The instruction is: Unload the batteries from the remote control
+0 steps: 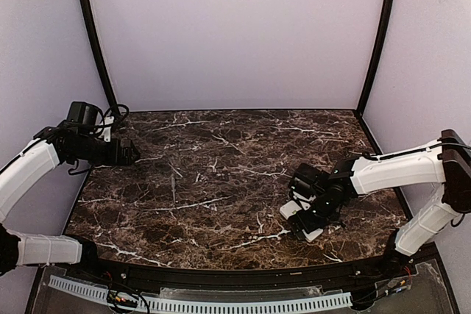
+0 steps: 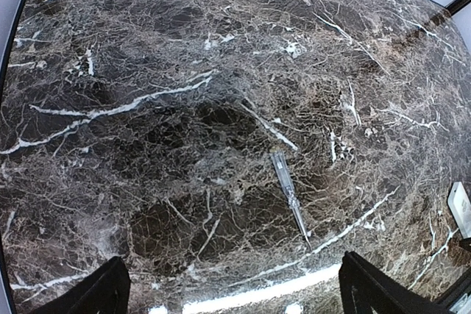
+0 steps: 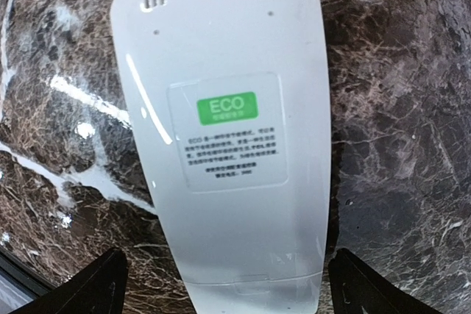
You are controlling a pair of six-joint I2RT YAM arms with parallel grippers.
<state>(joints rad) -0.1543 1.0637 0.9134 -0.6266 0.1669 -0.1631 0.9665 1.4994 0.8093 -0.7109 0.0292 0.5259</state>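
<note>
The remote control [image 3: 228, 108] lies back side up on the marble table, white, with a green ECO label and small dark print. In the top view only its two ends [image 1: 289, 209] show from under my right gripper [image 1: 309, 217]. My right gripper [image 3: 228, 277] is open and straddles the remote's near end, with a black fingertip [image 3: 103, 284] on each side, clear of its edges. The battery cover looks closed and the batteries are hidden. My left gripper [image 1: 131, 154] hovers open and empty at the far left of the table; its view [image 2: 232, 288] shows marble with a slim, pointed grey tool on it.
A white object [image 2: 461, 207] shows at the right edge of the left wrist view, likely the remote. Black frame posts [image 1: 96, 42] and pale walls stand at the back and sides. The right arm [image 1: 390, 170] stretches across the table's right part.
</note>
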